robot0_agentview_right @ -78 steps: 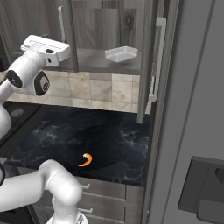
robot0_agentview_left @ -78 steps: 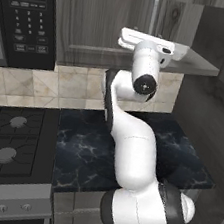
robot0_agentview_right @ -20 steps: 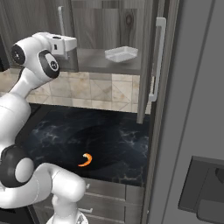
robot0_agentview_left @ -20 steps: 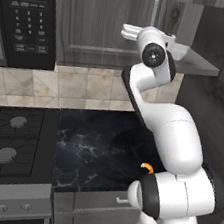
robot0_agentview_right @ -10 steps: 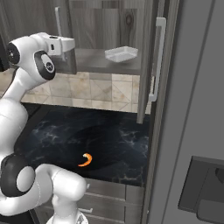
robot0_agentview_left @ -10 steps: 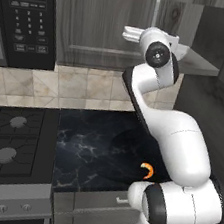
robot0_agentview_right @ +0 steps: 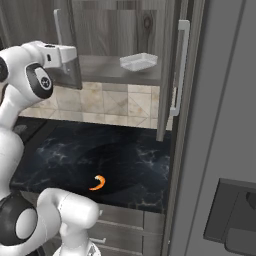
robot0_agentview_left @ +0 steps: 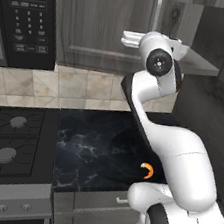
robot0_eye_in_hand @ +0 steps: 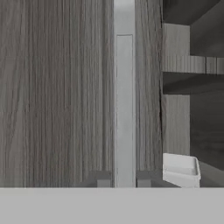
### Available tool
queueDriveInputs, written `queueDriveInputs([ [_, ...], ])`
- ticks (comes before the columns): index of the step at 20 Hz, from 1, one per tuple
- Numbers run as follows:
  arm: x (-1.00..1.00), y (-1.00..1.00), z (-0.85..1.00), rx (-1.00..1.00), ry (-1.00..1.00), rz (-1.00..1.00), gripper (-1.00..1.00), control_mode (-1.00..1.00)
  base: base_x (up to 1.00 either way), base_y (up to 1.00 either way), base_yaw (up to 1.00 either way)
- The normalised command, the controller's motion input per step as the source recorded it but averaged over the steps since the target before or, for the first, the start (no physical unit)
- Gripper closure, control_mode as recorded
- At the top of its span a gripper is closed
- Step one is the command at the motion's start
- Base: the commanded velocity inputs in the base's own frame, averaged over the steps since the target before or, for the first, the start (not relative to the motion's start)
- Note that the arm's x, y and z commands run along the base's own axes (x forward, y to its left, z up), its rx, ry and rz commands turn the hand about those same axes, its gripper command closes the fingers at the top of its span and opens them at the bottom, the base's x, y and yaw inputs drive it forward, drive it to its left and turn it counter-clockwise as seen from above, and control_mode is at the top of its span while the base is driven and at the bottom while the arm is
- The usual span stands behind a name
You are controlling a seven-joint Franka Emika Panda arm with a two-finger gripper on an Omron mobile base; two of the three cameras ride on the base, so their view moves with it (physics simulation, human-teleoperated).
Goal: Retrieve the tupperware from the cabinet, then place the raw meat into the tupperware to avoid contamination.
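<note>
Hand [robot0_eye_in_hand: 124, 179] now pinched tight on the cabinet [robot0_eye_in_hand: 57, 96] door's silver handle [robot0_eye_in_hand: 124, 105], narrower than a second ago.

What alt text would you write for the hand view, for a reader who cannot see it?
The gripper is closed on the long silver handle of a grey-brown wooden cabinet door. To the right, the open cabinet shows a whitish plastic container on its shelf.

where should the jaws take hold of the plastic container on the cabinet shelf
Grip one long rim wall of the container, coming from the open front of the cabinet. It is shallow, lies flat and open side up on the shelf, with its raised rim facing the opening. This is a judgement.
</note>
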Motion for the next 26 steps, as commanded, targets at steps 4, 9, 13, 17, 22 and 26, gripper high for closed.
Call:
queueDriveInputs([
  [4, -0.43, 0.66, 0.00, -0.07, 0.02, 0.01, 1.00, -1.00, 0.00, 0.00, 0.00],
  [9, -0.45, 0.83, 0.00, -0.09, 0.06, 0.01, 1.00, -1.00, 0.00, 0.00, 0.00],
  [13, -0.44, 0.88, 0.00, -0.10, 0.06, 0.00, 1.00, -1.00, 0.00, 0.00, 0.00],
  [17, -0.43, 0.84, -0.06, -0.10, 0.04, 0.00, 1.00, -1.00, 0.00, 0.00, 0.00],
  [22, -0.43, 0.78, -0.14, -0.08, 0.01, 0.00, 1.00, -1.00, 0.00, 0.00, 0.00],
  [26, -0.43, 0.61, -0.23, -0.07, 0.00, 0.00, 1.00, -1.00, 0.00, 0.00, 0.00],
])
